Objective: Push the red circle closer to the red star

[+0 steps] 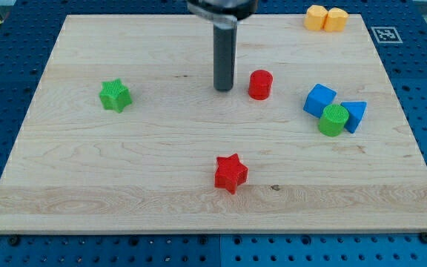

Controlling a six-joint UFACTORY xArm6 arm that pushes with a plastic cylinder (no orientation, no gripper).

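Note:
The red circle [259,84], a short red cylinder, stands on the wooden board [124,170] a little right of centre in the upper half. The red star [230,173] lies below it, near the view's bottom centre. My tip [223,89] is the lower end of the dark rod. It rests on the board just left of the red circle, with a small gap between them. It is well above the red star.
A green star [115,96] lies at the left. A blue cube [319,99], a green cylinder [333,120] and a blue triangle [353,115] cluster at the right. A yellow block [325,18] sits at the top right edge.

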